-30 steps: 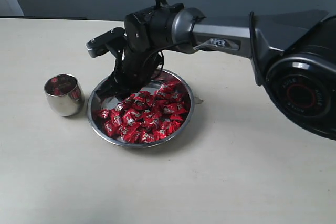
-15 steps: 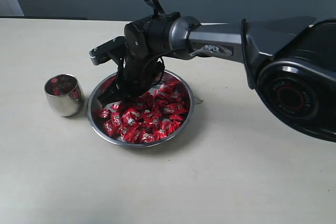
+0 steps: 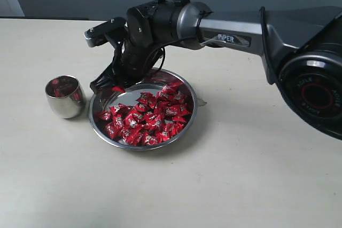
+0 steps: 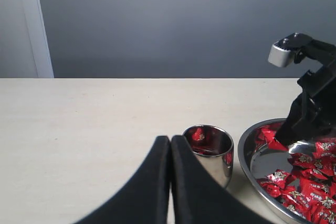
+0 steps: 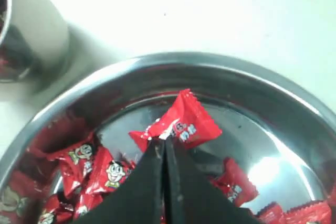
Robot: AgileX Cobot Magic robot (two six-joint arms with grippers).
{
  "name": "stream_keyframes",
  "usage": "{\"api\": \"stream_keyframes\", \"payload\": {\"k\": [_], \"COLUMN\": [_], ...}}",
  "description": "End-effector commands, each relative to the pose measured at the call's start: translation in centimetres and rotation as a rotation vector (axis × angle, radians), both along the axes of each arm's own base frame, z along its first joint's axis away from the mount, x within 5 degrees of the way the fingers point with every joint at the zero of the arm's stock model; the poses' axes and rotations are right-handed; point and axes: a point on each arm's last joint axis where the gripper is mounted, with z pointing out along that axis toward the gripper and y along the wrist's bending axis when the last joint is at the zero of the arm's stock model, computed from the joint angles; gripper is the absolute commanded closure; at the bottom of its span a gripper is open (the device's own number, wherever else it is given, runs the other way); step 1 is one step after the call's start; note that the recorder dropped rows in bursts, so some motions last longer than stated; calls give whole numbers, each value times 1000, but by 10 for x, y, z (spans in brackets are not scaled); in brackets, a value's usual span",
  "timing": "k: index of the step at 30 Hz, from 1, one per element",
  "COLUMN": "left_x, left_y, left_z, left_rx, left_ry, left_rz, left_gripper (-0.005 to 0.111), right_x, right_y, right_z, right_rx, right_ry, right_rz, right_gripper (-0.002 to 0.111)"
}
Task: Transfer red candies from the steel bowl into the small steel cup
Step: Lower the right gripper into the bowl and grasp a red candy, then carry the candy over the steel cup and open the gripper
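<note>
Many red candies [image 3: 152,120] lie heaped in the steel bowl [image 3: 128,94]. My right gripper [image 3: 107,85] hangs just above the bowl's left side, shut on one red candy [image 5: 185,124] pinched by its wrapper edge at the fingertips. That held candy [image 3: 118,88] clears the pile. The small steel cup [image 3: 65,100] stands left of the bowl with a few red candies inside [image 4: 198,135]. My left gripper [image 4: 170,139] is shut and empty, well above the table a little short of the cup [image 4: 210,153]; it does not show in the exterior view.
The right arm [image 3: 230,36] reaches in from the right across the table above the bowl. The cup and the bowl rim [image 4: 244,153] stand close together with a narrow gap. A dark wall [image 4: 168,24] runs behind the beige table.
My right gripper dipped into the candy pile, closed on one candy, then rose and shifted left toward the bowl's rim. The left gripper's earlier position is not shown.
</note>
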Motion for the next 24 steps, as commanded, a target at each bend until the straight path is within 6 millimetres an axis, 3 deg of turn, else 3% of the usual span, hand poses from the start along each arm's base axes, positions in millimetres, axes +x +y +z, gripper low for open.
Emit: {"api": "stream_keyframes", "payload": {"k": [1, 14, 24], "left_x": [0, 0, 0], "left_y": [0, 0, 0], "left_z": [1, 1, 1], "left_rx": [-4, -4, -4], "left_ry": [-10, -10, -10], "left_rz": [-5, -5, -5], "left_gripper": [106, 106, 106], "right_x": [1, -7, -10], "right_y": [0, 28, 30], "right_z": [13, 44, 45], "right_rx": [24, 433, 456], "right_ry": [-31, 21, 26], "right_rz": [1, 16, 82], "right_gripper": [109, 109, 109]}}
